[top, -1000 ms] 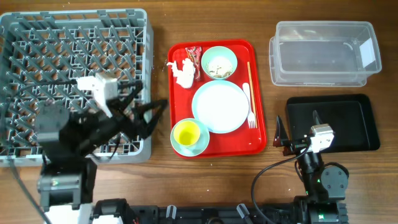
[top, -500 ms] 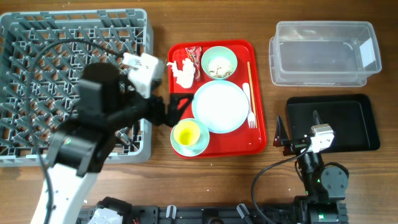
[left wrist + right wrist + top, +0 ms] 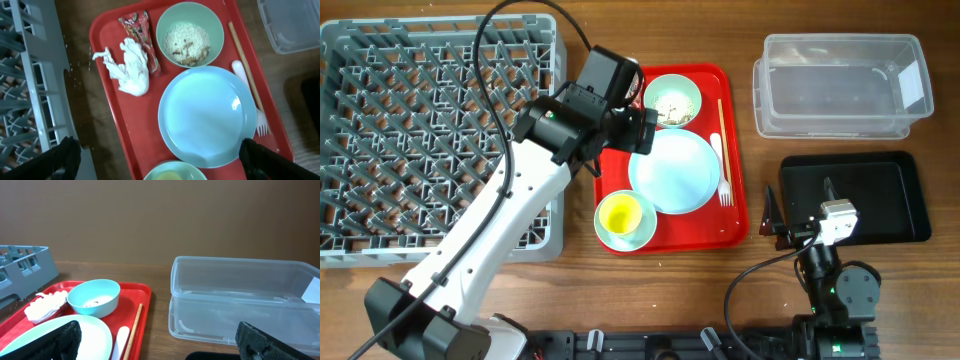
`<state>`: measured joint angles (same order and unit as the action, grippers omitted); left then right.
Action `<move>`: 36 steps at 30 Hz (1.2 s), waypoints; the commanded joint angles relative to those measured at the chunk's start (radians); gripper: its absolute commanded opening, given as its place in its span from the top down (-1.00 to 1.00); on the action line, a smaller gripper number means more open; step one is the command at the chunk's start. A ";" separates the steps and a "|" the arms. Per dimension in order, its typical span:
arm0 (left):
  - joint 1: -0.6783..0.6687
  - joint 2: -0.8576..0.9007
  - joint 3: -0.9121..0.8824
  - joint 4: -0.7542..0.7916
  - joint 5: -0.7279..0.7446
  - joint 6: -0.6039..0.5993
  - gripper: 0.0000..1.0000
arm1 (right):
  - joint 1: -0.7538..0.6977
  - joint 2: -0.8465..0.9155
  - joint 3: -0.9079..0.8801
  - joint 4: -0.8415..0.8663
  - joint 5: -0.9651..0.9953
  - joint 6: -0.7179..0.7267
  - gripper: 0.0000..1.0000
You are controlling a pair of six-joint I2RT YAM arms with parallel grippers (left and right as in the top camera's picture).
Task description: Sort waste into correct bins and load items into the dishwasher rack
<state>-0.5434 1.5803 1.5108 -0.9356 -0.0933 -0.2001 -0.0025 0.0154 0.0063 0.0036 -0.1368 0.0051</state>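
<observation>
left claw (image 3: 162, 161) hangs over the red tray (image 3: 107, 120) with its fingers spread wide, grasping nothing. judged: it is poised there to start on the waste. the crumpled tissue (image 3: 129, 67) lies ahead of the claw, toward its left finger side and apart from both fingers. it touches the red snack wrapper (image 3: 141, 35). rice crumbs sit in the small bowl (image 3: 190, 35) just beside the wrapper. the plate (image 3: 207, 117) lies toward the claw's right finger side. right claw (image 3: 160, 347) hangs well above the table near the black tray (image 3: 855, 195), fingers parted and empty. judged: it is parked clear. the clear tub (image 3: 840, 85) stands ahead of it.
</observation>
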 commanded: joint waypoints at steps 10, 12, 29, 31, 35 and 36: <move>0.000 0.154 0.005 0.115 -0.099 -0.018 -0.66 | 0.001 -0.011 -0.001 0.003 0.009 -0.002 -1.00; 0.013 0.186 0.005 0.126 -0.100 -0.038 -0.48 | 0.001 -0.011 -0.001 0.003 0.009 -0.002 -0.99; 0.142 0.128 0.008 0.108 0.207 -0.223 -0.68 | 0.001 -0.011 -0.001 0.003 0.009 -0.003 -0.99; 0.149 0.040 0.008 0.105 0.169 -0.224 -0.69 | 0.001 -0.011 -0.001 0.003 0.009 -0.002 -1.00; 0.197 -0.105 0.008 0.045 0.066 -0.224 -0.86 | 0.001 -0.011 -0.001 0.003 0.009 -0.002 -0.99; 0.209 -0.124 0.008 0.031 0.076 -0.225 -1.00 | 0.001 -0.011 -0.001 0.003 0.009 -0.002 -1.00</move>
<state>-0.3794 1.5311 1.5108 -0.8646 0.0303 -0.4156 -0.0025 0.0154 0.0063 0.0036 -0.1368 0.0051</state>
